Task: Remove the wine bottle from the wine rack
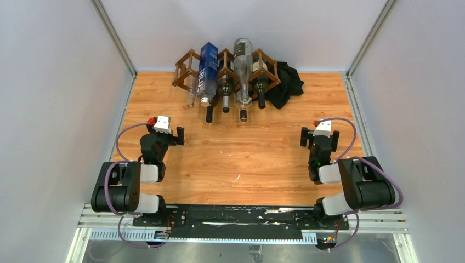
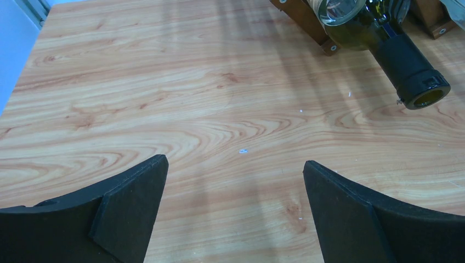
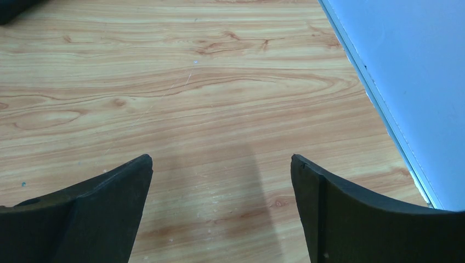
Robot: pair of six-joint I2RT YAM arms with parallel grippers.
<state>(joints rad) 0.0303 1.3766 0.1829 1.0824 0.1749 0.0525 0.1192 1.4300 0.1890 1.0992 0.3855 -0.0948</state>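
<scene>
The dark brown lattice wine rack [image 1: 189,52] stands at the back middle of the table. Several bottles lie in it with necks toward me: a blue bottle [image 1: 207,70], a tall clear bottle with a dark label [image 1: 243,68], and dark bottles [image 1: 225,90] [image 1: 261,87]. My left gripper [image 1: 178,135] is open and empty, well short of the rack. In the left wrist view [image 2: 236,164] a dark green bottle neck [image 2: 411,71] and a rack foot [image 2: 304,19] show at the upper right. My right gripper [image 1: 303,137] is open and empty over bare wood, as the right wrist view [image 3: 221,160] shows.
A black cloth [image 1: 288,82] lies bunched against the rack's right end. Grey walls close in the table on the left, right and back; the right wall's base rail [image 3: 384,109] runs close to my right gripper.
</scene>
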